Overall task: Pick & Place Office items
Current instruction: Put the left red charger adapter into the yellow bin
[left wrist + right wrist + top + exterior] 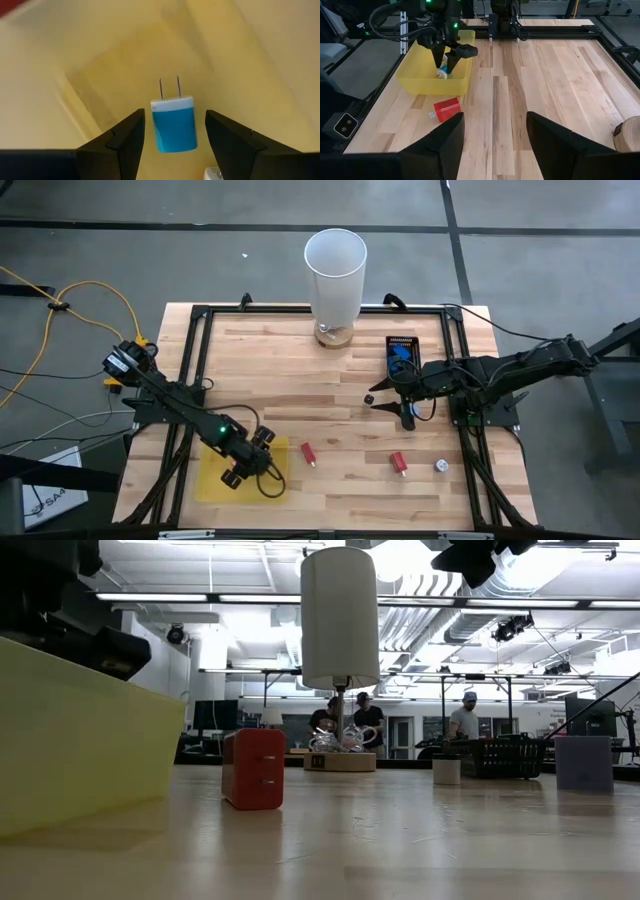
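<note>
left gripper [174,145] hangs parted over the yellow bin [415,75] at table's 7 o'clock, blue plug [173,123] loose between its fingers; red plug [446,109] beside the bin; right gripper [407,413], open and empty, at 3 o'clock near the black tray [401,352]

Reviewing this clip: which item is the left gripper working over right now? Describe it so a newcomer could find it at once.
Start at the yellow bin on the table's front-left corner, where the left gripper hangs with fingers apart. On the bin floor between them lies a blue plug adapter. Its white cap and blue body set it apart from the red adapter outside on the wood.
</note>
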Motion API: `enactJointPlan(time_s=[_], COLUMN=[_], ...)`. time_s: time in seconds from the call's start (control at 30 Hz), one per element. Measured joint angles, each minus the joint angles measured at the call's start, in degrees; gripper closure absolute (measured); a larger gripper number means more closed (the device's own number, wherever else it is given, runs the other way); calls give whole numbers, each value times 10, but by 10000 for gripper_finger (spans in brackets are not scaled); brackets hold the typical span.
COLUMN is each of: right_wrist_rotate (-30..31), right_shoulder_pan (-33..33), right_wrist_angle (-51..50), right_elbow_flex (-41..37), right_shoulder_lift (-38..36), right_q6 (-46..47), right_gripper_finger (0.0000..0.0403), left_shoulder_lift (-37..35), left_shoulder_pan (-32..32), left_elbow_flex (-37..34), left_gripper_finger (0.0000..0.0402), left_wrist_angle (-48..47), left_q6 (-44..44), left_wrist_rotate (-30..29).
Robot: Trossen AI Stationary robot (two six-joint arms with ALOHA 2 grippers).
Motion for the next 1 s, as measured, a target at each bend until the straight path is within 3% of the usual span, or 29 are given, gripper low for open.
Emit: enactJointPlan(time_s=[0.53,1.0], right_wrist_rotate=[0,0], right_shoulder_pan=[0,0], right_wrist_angle=[0,0], right_elbow_flex=[0,0], right_shoulder_lift=[0,0], right_q6=[0,0], right_gripper_finger=[201,201], left_shoulder_lift=[-106,-113], left_shoulder_pan=[39,60], left_elbow_flex=[0,0], left_gripper_finger=[200,200], left_wrist_angle=[12,13], left_q6=[31,75], left_wrist_rotate=[-7,-17])
